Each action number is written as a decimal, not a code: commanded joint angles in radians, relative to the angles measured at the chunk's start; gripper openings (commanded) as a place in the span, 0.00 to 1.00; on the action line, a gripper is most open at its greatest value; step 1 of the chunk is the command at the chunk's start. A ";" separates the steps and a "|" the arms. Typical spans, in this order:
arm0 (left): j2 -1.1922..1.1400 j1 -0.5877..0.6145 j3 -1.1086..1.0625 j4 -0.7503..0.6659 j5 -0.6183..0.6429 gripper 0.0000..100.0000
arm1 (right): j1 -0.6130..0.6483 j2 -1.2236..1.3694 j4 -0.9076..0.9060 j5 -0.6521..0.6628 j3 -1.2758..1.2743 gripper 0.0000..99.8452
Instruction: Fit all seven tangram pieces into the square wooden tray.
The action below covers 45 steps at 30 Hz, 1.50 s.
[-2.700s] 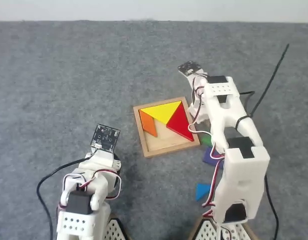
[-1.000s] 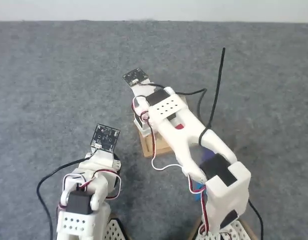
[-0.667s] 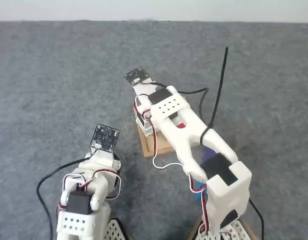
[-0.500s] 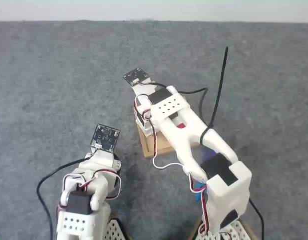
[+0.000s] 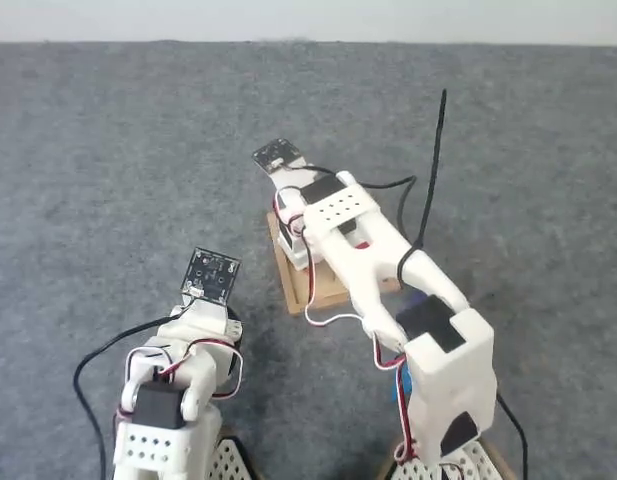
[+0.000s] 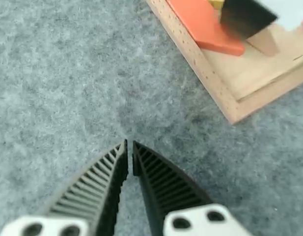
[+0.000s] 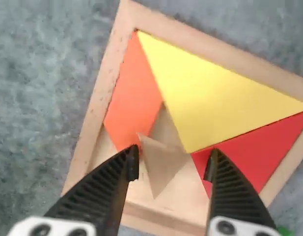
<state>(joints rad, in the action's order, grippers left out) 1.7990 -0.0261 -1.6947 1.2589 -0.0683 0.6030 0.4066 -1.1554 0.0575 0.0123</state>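
A: Three pieces are seated in the tray (image 7: 99,105): the orange piece (image 7: 134,105) along one wall, the yellow piece (image 7: 210,105) against the neighbouring wall, and the red piece (image 7: 249,145) next to it. The rest of the floor is left bare, except for a pale triangular piece by the orange one.

B: Right gripper (image 7: 172,160) is noted spread wide over that bare patch, with nothing pinched. One fingertip is just beside the orange edge, so a nudge or a check is judged likely. A pale triangular shape is seen between the jaws. It is judged a piece, not shadowed wood.

A: Left gripper (image 6: 130,147)?

B: Pressed together and empty, held low over the bench (image 6: 53,73) near the tray corner. It is probably kept there so the other arm is not fouled.

A: Change from 2.7 s ago?

B: The right arm (image 5: 358,240) was then stretched beside the tray, with the pieces plain from above. It has since been swung across, and the tray is largely covered. The left arm is unmoved. The same three pieces are counted, plus the pale one.
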 commanded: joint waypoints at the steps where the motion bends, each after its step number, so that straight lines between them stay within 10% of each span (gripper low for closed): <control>1: 0.018 0.003 0.010 0.003 -0.003 0.02 | -0.025 -0.010 0.004 0.020 0.087 0.22; 13: 0.018 0.003 0.010 0.003 -0.003 0.02 | -0.033 -0.137 -0.033 0.029 0.064 0.22; 25: 0.018 0.003 0.010 0.003 -0.003 0.02 | -0.021 -0.440 0.090 0.100 -0.479 0.22; 45: 0.018 0.003 0.010 0.003 -0.003 0.02 | -0.021 -0.125 0.070 0.084 -0.146 0.22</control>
<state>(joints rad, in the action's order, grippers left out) 1.7990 -0.0261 -1.6947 1.2589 -0.0683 0.5785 0.2946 -1.0694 0.1435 -0.2240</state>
